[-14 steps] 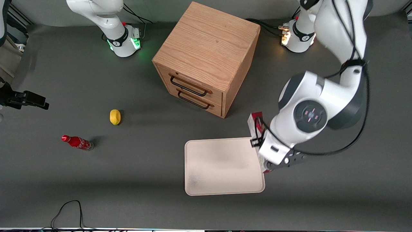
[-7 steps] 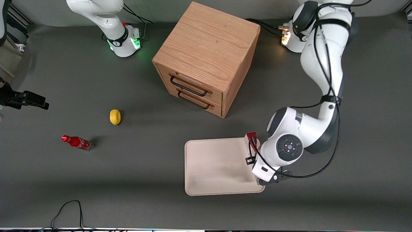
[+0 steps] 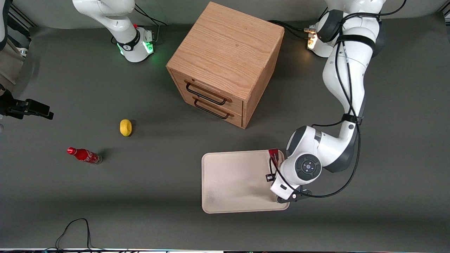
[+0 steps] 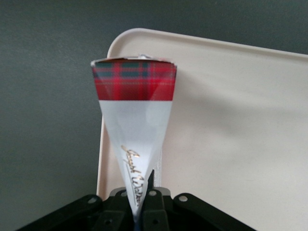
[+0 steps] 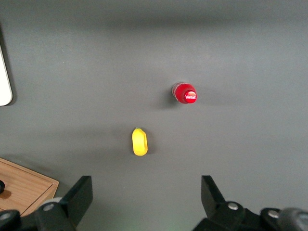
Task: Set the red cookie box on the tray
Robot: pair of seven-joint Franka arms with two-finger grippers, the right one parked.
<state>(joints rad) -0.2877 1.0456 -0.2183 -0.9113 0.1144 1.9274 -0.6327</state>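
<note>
My own wrist covers all but one red end of the cookie box (image 3: 274, 153) in the front view, along with my gripper (image 4: 142, 211).

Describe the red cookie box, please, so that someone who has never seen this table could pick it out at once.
Start at the wooden drawer cabinet, then come nearer the front camera to the cream tray. Over the tray's edge toward the working arm, the gripper is shut on the red cookie box. It is a long thin carton, white with a red tartan end, unlike the small red bottle by the lemon.
</note>
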